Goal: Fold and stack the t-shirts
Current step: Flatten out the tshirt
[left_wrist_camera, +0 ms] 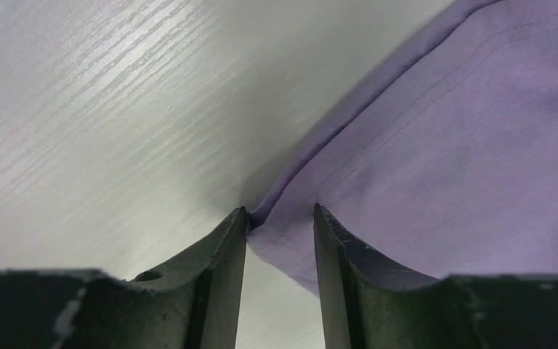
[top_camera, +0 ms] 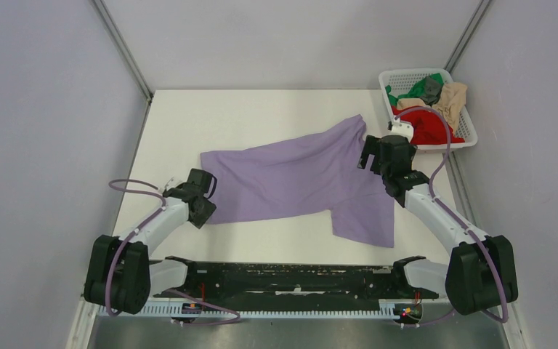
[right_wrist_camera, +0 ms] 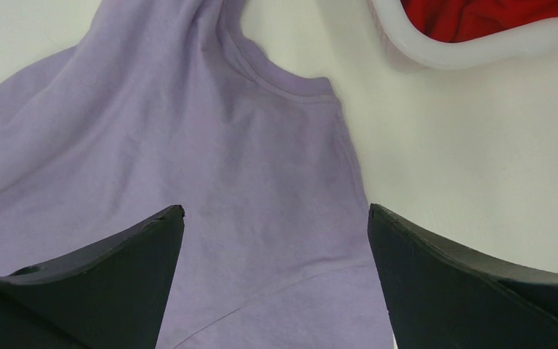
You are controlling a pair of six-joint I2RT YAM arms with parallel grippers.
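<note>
Straddling a hem corner of the lavender t-shirt, the left jaws stand part-way apart with the stitched edge between them, not yet pinching it. Across the desk, the right jaws hang wide open above the shirt's collar, holding nothing.

The shirt lies spread but skewed across the middle of the desk. A flap of cloth reaches toward the near edge, and the neck end sits just beside the white basket. In the basket, a red shirt, a green shirt, a beige shirt and a dark grey shirt lie heaped together.

The step in hand looks like taking hold of both ends so the shirt can be pulled flat before any fold is made.

To do it well, the left jaws should sit deep enough over the corner to catch every layer of the hem, not just the top ply. The right jaws would do better to come down on a shoulder beside the collar than on loose cloth in mid-body. The pull should then be even on both sides and kept low over the desk. It should also be steered away from the basket rim, which the neck end could easily snag.
</note>
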